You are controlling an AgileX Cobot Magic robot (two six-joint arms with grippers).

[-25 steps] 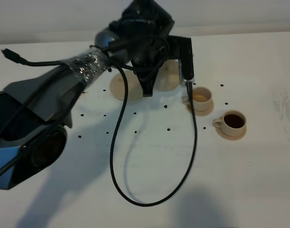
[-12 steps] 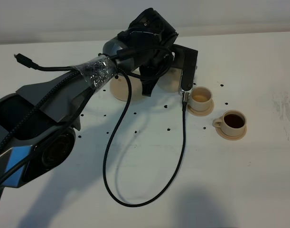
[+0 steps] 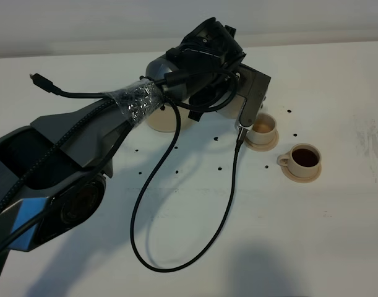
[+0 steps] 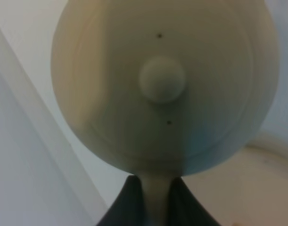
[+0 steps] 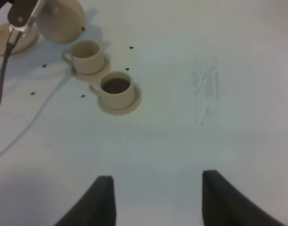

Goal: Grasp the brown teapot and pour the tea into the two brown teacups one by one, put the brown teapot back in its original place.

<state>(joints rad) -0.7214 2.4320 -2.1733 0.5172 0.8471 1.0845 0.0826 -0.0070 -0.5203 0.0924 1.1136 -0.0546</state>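
The brown teapot (image 4: 134, 94) hangs at ten o'clock of the paler teacup (image 3: 262, 127) (the other teacup (image 3: 305, 158) holds dark tea), its handle pinched tight in the left gripper (image 4: 157, 197). The right gripper (image 5: 158, 197) gapes wide, empty, above the table (image 3: 300, 235).

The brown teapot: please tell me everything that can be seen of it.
The brown teapot is a squat, round, matt tan pot that looks like clay, with its knobbed lid on. The left gripper is shut on its handle and holds it in the air beside the paler teacup, spout toward it.
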